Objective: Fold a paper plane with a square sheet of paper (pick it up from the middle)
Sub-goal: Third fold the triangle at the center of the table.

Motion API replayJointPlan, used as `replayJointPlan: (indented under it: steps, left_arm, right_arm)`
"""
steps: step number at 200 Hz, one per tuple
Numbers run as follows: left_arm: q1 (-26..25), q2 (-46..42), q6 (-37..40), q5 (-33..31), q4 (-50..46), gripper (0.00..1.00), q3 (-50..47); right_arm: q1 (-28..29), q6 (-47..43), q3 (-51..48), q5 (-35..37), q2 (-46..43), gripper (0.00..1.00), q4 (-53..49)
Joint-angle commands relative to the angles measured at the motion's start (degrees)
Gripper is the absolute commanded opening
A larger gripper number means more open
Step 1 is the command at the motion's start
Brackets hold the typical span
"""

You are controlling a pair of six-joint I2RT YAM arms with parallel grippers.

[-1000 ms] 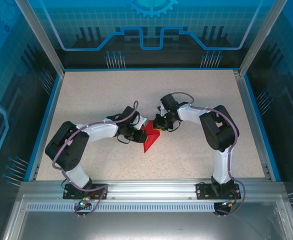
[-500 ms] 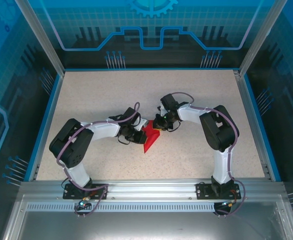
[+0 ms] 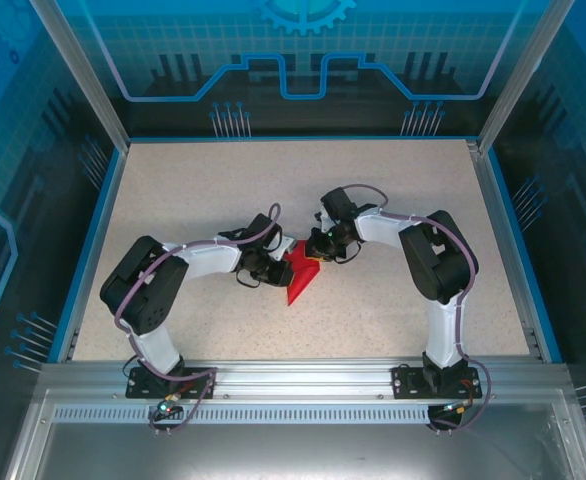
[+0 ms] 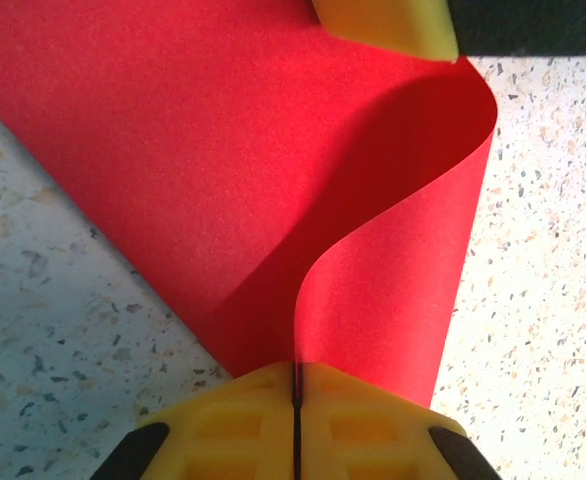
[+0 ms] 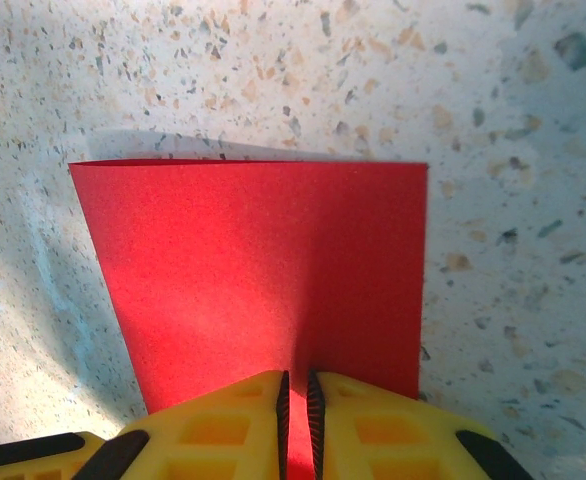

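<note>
Tabletop (image 3: pixel 193 190), left claw (image 3: pixel 276 268) (image 3: pixel 316 255) tight on paper (image 3: pixel 298 280), right claw part open

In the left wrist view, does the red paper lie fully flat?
No, the paper bends up in a wave where the left gripper pinches its edge.

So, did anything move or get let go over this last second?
The left arm swung its elbow slightly inward, then stopped. Nothing was taken or released: the left end effector stays shut on the red paper and the right end effector stays part open. Paper and right arm kept their place.
</note>
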Motion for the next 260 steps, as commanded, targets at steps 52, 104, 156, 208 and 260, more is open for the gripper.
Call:
replayJointPlan:
  steps: [52, 104, 156, 208, 260]
  left_arm:
    - [0.4, 0.9, -1.0, 0.0, -0.5, 0.09, 0.5]
    - [0.5, 0.6, -1.4, -0.6, -1.1, 0.09, 0.8]
    - [0.4, -1.0, -1.9, -0.7, -0.8, 0.09, -0.1]
    - [0.4, -2.3, -2.9, -1.8, 0.4, 0.09, -1.3]
    - [0.3, -0.6, -1.9, -0.1, 0.6, 0.11, -0.1]
  right_arm:
    - [0.5, 0.3, 0.4, -0.1, 1.5, 0.17, -2.4]
    - [0.6, 0.9, 0.3, 0.0, 1.7, 0.17, -2.1]
    - [0.6, 1.0, 0.3, 0.0, 2.1, 0.17, -2.1]
    - [0.6, 1.0, 0.3, 0.1, 2.0, 0.17, -2.4]
    - [0.7, 1.0, 0.3, 0.0, 2.1, 0.17, -2.2]
